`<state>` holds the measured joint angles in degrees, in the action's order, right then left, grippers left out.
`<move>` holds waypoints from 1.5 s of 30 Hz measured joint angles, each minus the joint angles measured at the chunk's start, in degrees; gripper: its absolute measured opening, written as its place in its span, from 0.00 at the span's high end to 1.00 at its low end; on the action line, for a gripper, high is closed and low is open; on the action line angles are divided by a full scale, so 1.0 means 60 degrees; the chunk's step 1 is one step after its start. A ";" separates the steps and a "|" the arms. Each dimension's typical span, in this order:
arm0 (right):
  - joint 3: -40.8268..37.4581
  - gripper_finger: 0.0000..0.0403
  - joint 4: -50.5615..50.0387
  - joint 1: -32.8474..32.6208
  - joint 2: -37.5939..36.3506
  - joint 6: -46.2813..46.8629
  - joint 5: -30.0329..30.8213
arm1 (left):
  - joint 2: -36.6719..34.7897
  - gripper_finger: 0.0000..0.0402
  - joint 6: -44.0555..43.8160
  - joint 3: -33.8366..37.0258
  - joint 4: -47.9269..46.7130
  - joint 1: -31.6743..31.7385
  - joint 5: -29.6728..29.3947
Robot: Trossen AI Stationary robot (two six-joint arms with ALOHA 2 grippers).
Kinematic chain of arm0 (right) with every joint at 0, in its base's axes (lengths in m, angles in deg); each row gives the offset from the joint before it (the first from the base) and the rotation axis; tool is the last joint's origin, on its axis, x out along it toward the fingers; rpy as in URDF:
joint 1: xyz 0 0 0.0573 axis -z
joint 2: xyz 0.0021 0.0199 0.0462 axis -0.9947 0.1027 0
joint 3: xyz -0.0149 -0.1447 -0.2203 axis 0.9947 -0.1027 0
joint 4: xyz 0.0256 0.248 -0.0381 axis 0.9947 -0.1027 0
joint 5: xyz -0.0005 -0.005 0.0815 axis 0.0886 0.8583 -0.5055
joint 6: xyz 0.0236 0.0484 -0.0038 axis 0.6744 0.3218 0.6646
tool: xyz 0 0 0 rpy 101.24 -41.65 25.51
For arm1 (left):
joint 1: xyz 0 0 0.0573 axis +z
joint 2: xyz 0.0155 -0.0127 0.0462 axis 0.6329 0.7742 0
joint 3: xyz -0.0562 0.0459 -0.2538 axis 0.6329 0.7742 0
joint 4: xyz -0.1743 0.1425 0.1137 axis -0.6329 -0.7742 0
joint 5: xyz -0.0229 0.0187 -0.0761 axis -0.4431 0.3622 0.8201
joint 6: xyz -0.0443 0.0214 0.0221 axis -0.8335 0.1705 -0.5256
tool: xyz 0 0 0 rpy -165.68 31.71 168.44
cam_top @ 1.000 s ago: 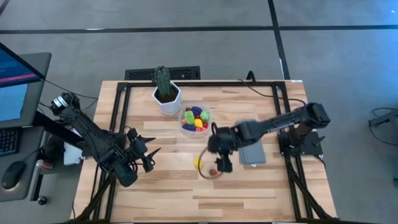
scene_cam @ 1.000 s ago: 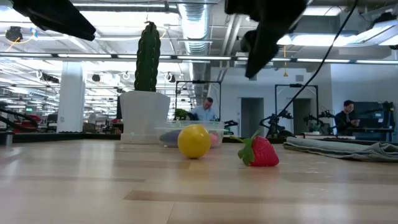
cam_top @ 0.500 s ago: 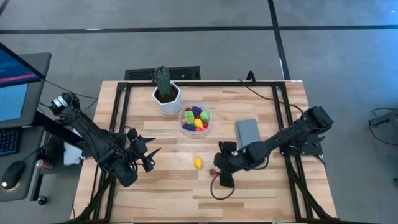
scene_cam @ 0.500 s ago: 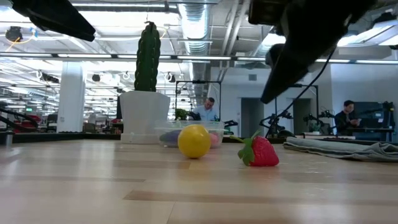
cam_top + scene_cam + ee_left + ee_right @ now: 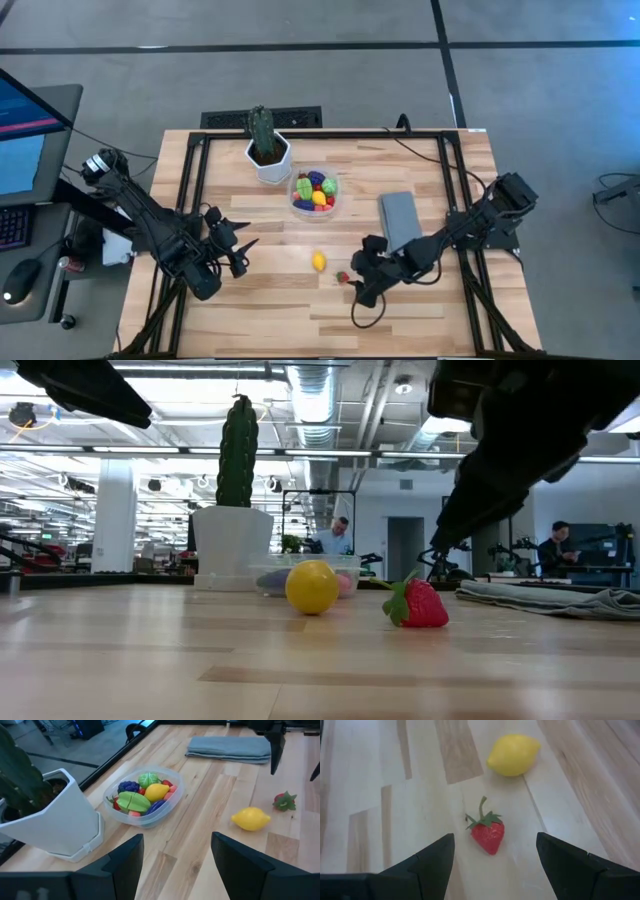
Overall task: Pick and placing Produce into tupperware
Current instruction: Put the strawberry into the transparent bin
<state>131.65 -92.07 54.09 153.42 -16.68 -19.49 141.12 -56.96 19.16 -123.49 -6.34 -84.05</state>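
A red strawberry (image 5: 488, 832) and a yellow lemon (image 5: 513, 755) lie on the wooden table, apart from each other. My right gripper (image 5: 495, 870) hovers open just short of the strawberry (image 5: 343, 277), on its near-right side, slanting down and touching nothing. The round clear tupperware (image 5: 314, 193) stands farther back and holds several pieces of produce (image 5: 142, 795). My left gripper (image 5: 243, 255) waits open above the table's left part, with nothing between its fingers.
A white pot (image 5: 268, 160) with a tall green cactus (image 5: 238, 450) stands just left of the tupperware. A folded grey cloth (image 5: 398, 213) lies right of it, under my right arm. Bare wood stretches along the near edge.
My right gripper has come down and moved toward the table's near edge, from above the lemon and strawberry to a low spot beside the strawberry. It has turned as it went and stayed open. Strawberry and lemon have kept their places.
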 joint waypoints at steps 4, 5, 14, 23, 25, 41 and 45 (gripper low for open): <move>-0.0217 0.24 0.0122 0.0000 0.0000 -0.0001 0.0004 | 0.0000 0.44 -0.0022 0.0000 0.0033 0.0002 0.0003; -0.0260 0.24 0.0148 0.0001 0.0000 -0.0006 0.0007 | 0.0000 0.44 -0.0022 0.0000 0.0041 0.0001 0.0002; -0.0631 0.24 0.0530 0.0115 -0.0001 -0.0447 -0.0092 | 0.0000 0.44 -0.0029 0.0000 0.0178 0.0000 0.0000; -0.0676 0.24 0.1149 0.0341 0.0386 -0.1202 -0.0792 | 0.0001 0.44 -0.0029 0.0000 0.0223 0.0243 0.0003; -0.0534 0.24 0.1646 0.0437 0.0803 -0.1160 -0.1025 | 0.0002 0.44 -0.0033 0.0000 0.0245 0.0266 0.0023; -0.0353 0.24 0.2456 0.0528 0.1694 -0.1162 -0.1132 | -0.0004 0.44 -0.0018 0.0000 0.0237 0.0266 0.0107; -0.0353 0.24 0.2528 0.0530 0.1698 -0.1118 -0.1175 | -0.0004 0.44 -0.0016 0.0000 0.0237 0.0266 0.0105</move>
<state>129.53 -76.89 57.26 163.61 -23.39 -26.54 141.10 -57.05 19.16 -122.07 -4.74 -83.42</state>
